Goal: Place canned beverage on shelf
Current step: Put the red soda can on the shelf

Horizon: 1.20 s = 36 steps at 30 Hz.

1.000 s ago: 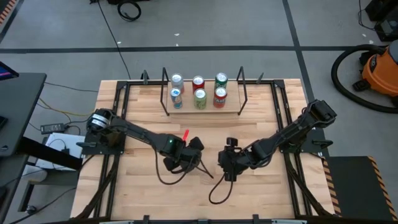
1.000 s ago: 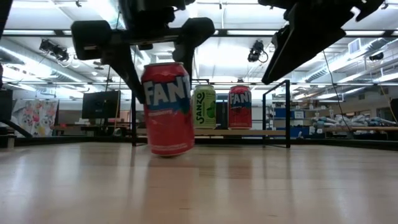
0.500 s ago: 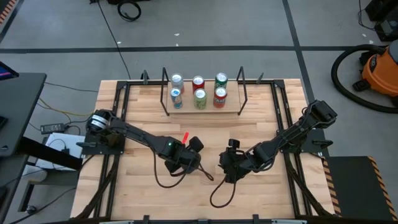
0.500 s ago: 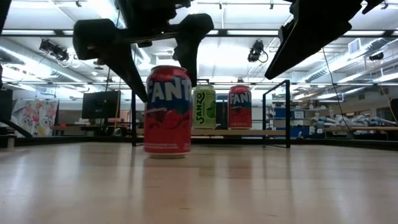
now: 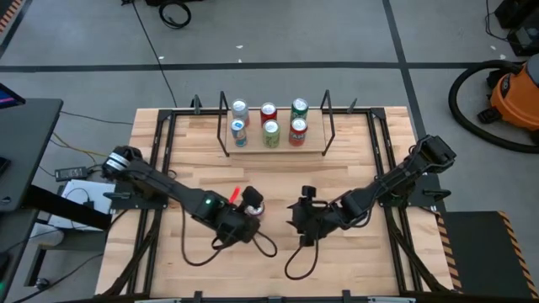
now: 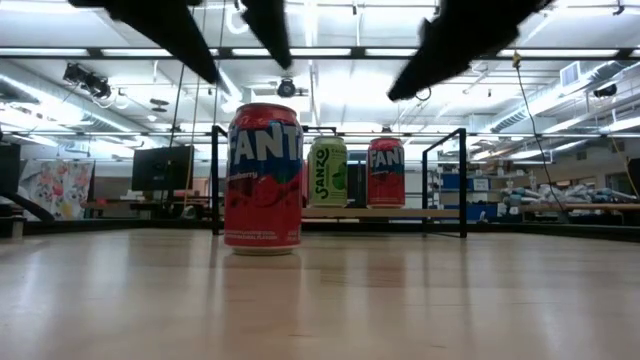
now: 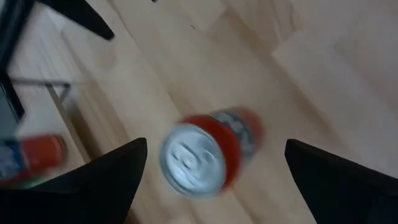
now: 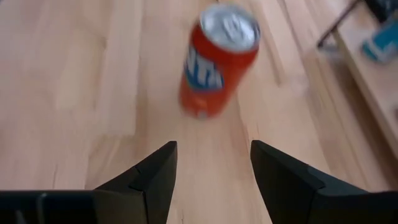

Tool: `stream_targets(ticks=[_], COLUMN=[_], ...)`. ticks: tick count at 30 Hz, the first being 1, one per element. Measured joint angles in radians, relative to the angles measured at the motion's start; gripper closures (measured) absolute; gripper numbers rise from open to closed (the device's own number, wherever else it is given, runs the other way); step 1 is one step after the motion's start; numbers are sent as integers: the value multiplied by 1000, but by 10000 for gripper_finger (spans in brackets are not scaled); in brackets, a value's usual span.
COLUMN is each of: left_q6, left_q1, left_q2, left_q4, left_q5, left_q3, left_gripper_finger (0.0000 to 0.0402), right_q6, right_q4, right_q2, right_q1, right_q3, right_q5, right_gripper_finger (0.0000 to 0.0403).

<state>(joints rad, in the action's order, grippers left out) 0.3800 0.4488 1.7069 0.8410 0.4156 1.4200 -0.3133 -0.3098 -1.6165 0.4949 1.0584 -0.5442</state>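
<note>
1. The red can (image 6: pixel 264 178) stands upright on the table (image 5: pixel 354 168), near the middle and well apart from the shelf (image 5: pixel 274 150) at 12 o'clock of it; nothing holds it
2. A rigid drinks can, probably full and so fairly heavy for its size; its smooth painted wall looks slippery and would dent under a hard squeeze. The best hold is across the straight middle of the body, below the tapered shoulder
3. The left claw (image 7: pixel 211 171) hangs above the can with its fingers spread wide either side, touching nothing
4. The right claw (image 8: pixel 214 165) sits just at 3 o'clock of the can, pointed at it; its fingers are about half open and hold nothing
5. The shelf already carries six cans (image 5: pixel 269 123) in two rows, with black rod uprights (image 5: pixel 330 126) at both ends. Free room seems left only at the plank's ends, though the overhead view is too small to be sure, so the uprights and the standing cans are what a carried can could strike
</note>
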Motion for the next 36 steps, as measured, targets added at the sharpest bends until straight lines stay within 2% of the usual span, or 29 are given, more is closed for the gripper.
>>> stream_targets(ticks=[7,11,15,20,27,36], left_q6=[-339,-528,-634,-664,-631,-643], left_q1=[68,105,152,201,192,174], left_q2=[-22,-22,-22,-22,-34,-185], left_q4=[155,256,309,292,266,128], left_q5=[-6,-8,4,37,58,67], left_q3=[0,0,0,0,-14,-248], left_gripper_finger=[8,8,8,17,41,54], right_q6=[200,239,269,298,323,359], right_q4=[169,219,275,299,300,230], right_q2=[0,0,0,0,-1,-23], right_q1=[-38,-70,-99,-125,-141,-160], right_q3=[0,0,0,0,46,124], right_q5=[29,64,120,142,172,173], right_gripper_finger=[188,186,177,162,147,146])
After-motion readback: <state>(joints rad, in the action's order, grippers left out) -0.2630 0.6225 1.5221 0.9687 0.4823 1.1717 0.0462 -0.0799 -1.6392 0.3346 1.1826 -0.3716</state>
